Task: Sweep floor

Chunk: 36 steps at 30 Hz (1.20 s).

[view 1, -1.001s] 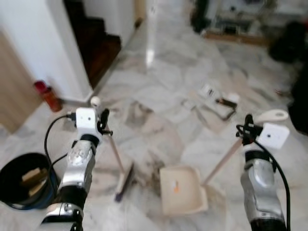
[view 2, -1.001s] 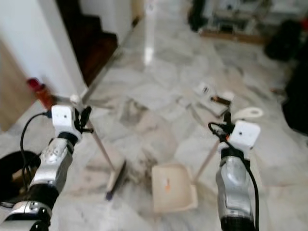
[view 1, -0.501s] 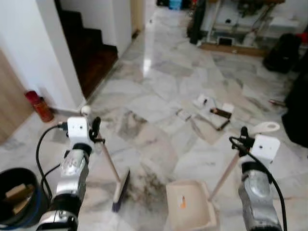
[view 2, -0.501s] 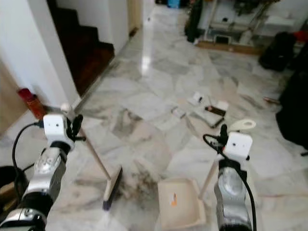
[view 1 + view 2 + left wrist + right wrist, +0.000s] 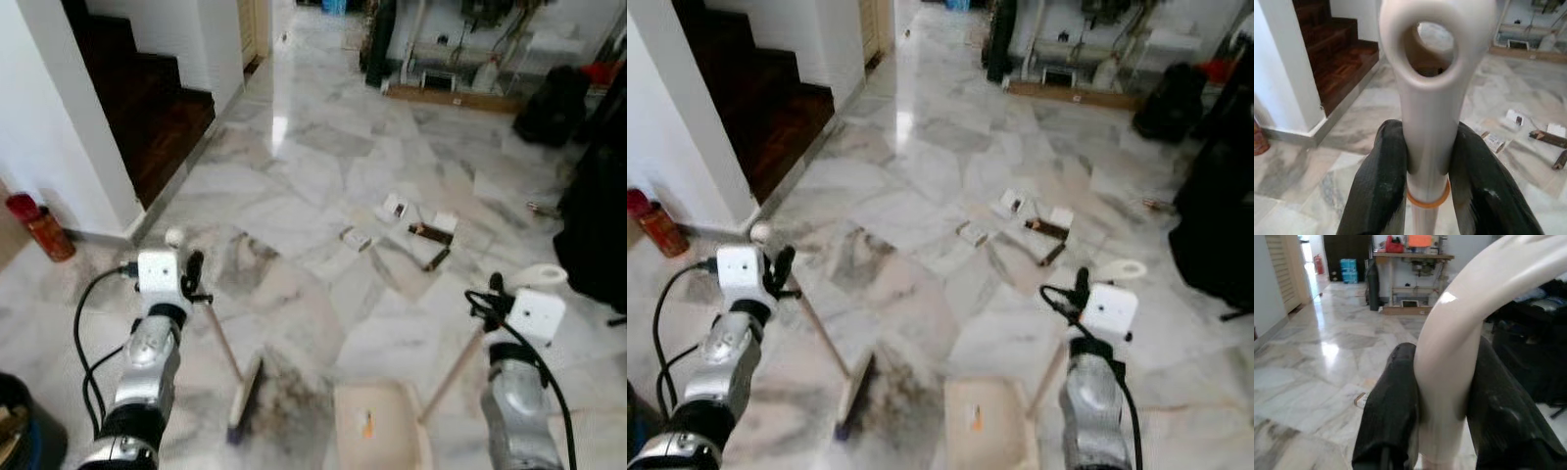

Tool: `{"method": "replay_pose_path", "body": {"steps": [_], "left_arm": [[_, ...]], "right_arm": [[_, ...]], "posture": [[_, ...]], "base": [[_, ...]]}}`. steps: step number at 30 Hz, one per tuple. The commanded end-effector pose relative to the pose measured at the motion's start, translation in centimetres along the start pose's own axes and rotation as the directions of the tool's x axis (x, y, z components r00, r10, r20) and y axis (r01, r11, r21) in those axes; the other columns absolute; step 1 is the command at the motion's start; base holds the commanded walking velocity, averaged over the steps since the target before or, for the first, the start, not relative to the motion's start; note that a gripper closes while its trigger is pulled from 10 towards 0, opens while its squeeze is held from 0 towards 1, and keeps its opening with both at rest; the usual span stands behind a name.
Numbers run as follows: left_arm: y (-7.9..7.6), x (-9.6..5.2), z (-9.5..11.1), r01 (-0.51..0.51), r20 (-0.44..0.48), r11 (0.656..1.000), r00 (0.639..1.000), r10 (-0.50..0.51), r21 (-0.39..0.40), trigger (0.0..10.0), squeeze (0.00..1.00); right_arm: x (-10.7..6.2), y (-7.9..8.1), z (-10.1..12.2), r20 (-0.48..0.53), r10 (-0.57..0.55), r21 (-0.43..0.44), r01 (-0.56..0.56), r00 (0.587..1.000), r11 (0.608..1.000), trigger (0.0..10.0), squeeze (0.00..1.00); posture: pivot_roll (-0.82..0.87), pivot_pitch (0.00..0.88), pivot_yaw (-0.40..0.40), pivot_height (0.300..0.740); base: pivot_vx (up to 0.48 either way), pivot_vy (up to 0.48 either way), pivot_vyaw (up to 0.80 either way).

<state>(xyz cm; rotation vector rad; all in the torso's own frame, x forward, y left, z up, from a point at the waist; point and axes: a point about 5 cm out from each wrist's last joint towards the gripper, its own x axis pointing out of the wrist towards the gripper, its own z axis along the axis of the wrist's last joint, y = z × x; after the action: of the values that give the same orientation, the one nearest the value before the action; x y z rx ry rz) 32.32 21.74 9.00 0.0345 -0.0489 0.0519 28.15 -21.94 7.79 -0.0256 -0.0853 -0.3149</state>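
A: Item one, left hand (image 5: 1425,161)?

B: Clamped on the top of the broom (image 5: 223,354) handle, just below its hanging loop. Handle slants down and toward the robot's right; brush head rests on the marble floor (image 5: 294,196), on a dark smudged patch.

A: Item two, right hand (image 5: 1442,396)?

B: Clamped on the curved top of the dustpan (image 5: 377,431) handle. Stick slants down and toward the robot's left; the pan sits flat on the floor between the two arms, just beside the brush head, mouth facing left.

A: Item three, what is to be swept?

B: Scattered litter (image 5: 411,220): small cards or boxes and dark sticks, lying well ahead of both hands, somewhat to the robot's right of centre.

A: Governing relation?

B: Litter lies beyond brush and pan alike, nearer the dustpan side. Judged: the broom must reach forward and rightward past the litter, then draw it back toward the pan.
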Motion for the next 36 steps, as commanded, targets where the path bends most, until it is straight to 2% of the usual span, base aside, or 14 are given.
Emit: {"method": "replay_pose_path", "body": {"steps": [1,22,25,28,30,36], "left_arm": [[-0.14,0.52,1.22,0.002,0.058,1.0,0.998,-0.003,0.015,10.0,0.0],[0.72,1.0,2.04,-0.02,0.081,1.0,0.997,0.018,0.02,10.0,0.0],[0.73,1.01,2.04,-0.02,0.081,1.0,0.997,0.018,0.018,10.0,0.0],[0.72,1.02,2.06,-0.02,0.082,1.0,0.996,0.018,0.019,10.0,0.0],[0.7,1.02,2.06,-0.021,0.082,1.0,0.996,0.019,0.019,10.0,0.0],[0.73,1.05,2.11,-0.023,0.084,1.0,0.996,0.021,0.018,10.0,0.0]], "right_arm": [[-0.01,-0.69,0.16,0.021,-0.021,-0.005,0.021,1.0,1.0,10.0,0.0],[0.26,-0.16,0.38,0.04,0.004,0.025,-0.004,0.999,1.0,10.0,0.0],[0.22,0.07,0.45,0.047,0.029,-0.002,-0.029,0.998,1.0,10.0,0.0],[0.18,0.28,0.4,0.041,0.036,0.003,-0.037,0.998,0.999,10.0,0.0],[0.2,0.19,0.34,0.037,0.02,0.047,-0.022,0.999,0.999,10.0,0.0],[0.3,0.09,0.44,0.042,0.026,0.03,-0.028,0.999,0.999,10.0,0.0]], "posture": [[0.07,0.084,-0.029,0.74],[0.07,0.091,-0.028,0.74],[0.07,0.09,-0.027,0.74],[0.07,0.091,-0.028,0.74],[0.07,0.091,-0.029,0.74],[0.07,0.096,-0.031,0.74]], "base": [[0.311,0.0,0.0],[0.313,0.0,0.0],[0.341,0.0,0.0],[0.344,0.0,0.8],[0.345,0.0,0.0],[0.341,0.0,0.0]]}}
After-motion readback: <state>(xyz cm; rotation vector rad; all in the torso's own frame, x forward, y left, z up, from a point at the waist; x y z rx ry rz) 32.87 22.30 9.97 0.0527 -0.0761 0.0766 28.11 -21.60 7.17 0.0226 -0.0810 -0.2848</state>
